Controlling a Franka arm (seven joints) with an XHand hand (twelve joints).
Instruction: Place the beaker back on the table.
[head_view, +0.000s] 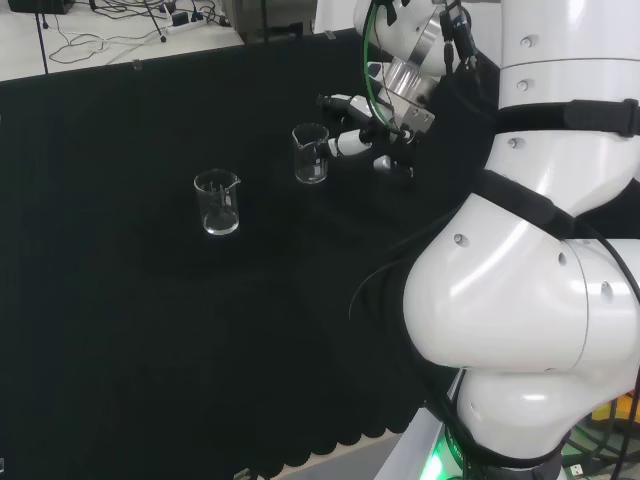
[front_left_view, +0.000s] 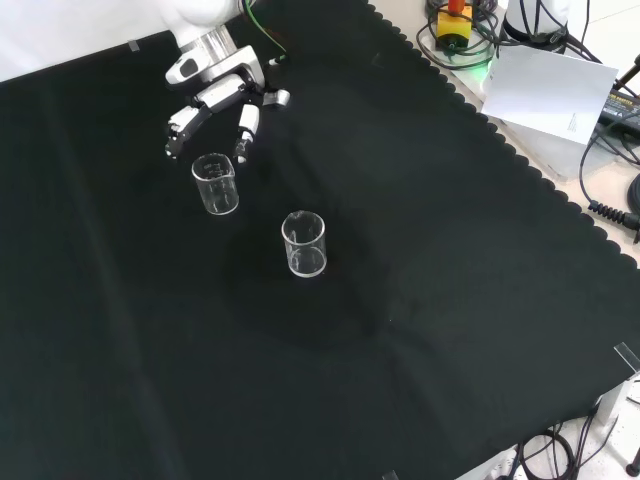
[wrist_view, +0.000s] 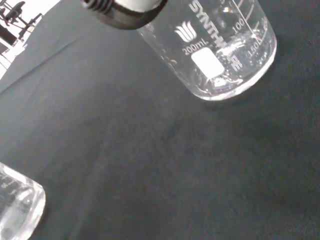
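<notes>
A clear glass beaker stands upright on the black cloth; in the head view this beaker is just left of the hand. The black and white hand hovers right behind it, fingers spread and fairly straight, reaching toward its rim without curling round it. From the head view, one fingertip lies close beside the beaker's rim. In the wrist view the beaker rests on the cloth close in front of a dark fingertip.
A second clear beaker stands upright nearby, also seen in the head view and the wrist view. The arm's white links stand at the right of the head view. Cables and a paper sheet lie off the cloth's edge.
</notes>
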